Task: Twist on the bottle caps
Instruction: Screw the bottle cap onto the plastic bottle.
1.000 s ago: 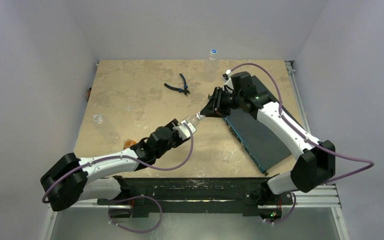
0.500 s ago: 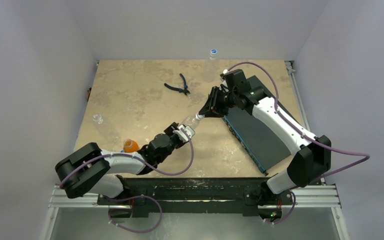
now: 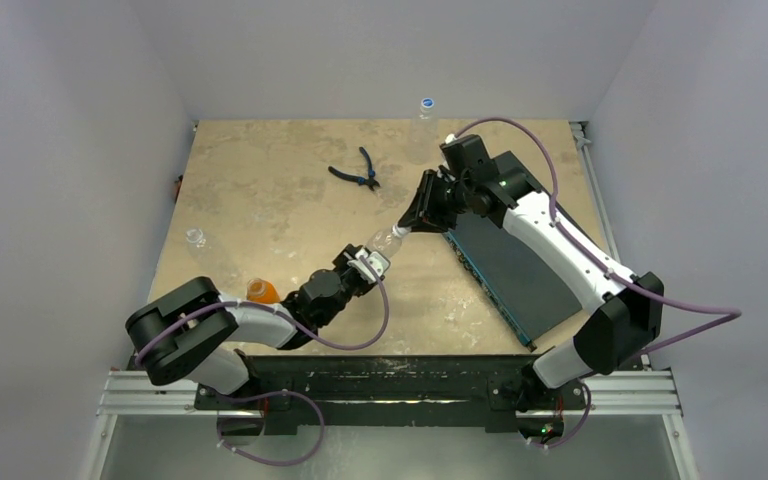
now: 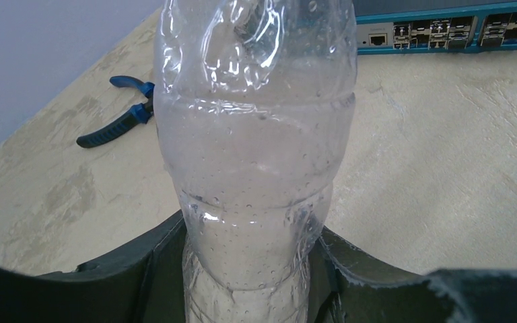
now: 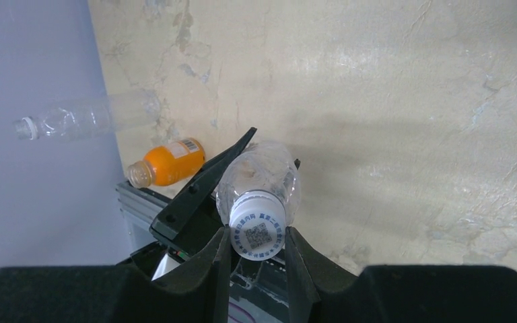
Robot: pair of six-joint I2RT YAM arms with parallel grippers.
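Left gripper [image 3: 368, 262]: nearest the arm bases, jaws closed on the lower body of the held bottle [image 4: 256, 155], bracing it tilted.
Orange bottle [image 5: 168, 161]: near-left of the held bottle, well apart; its mouth is bare.
Cap [image 5: 259, 233]: white with a printed code, seated on the held bottle's neck.
Right gripper [image 3: 410, 222]: at the held bottle's far-right end, jaws clamped on the cap.
Clear bottle [image 5: 87, 118]: left of the held bottle, well apart; its neck looks open.
Pliers [image 3: 355, 172]: beyond the held bottle, slightly left; no part of the job.
Capped bottle [image 3: 423, 125]: farthest beyond the held bottle, at the table's [image 3: 260, 180] far edge, wearing a blue cap [image 3: 426, 102].
Progress: probably one bottle is finished and one is mid-screwing, though how tight its cap is cannot be told. The orange and clear bottles are left, and I cannot make out any loose caps for them.
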